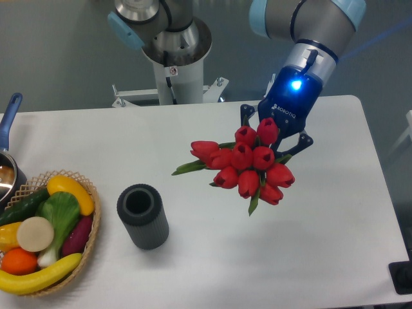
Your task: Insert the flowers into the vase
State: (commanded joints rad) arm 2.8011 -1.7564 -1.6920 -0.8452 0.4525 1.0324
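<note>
The flowers, a bunch of red tulip buds with green leaves, hang above the right half of the table. My gripper is shut on their stems from behind, its fingertips mostly hidden by the buds. The vase, dark grey and ribbed, stands upright on the table to the lower left of the bunch, well apart from it, with its round mouth showing dark and unfilled.
A wicker basket of toy fruit and vegetables sits at the left front edge, close beside the vase. A pot with a blue handle pokes in at the far left. The robot's base stands behind the table.
</note>
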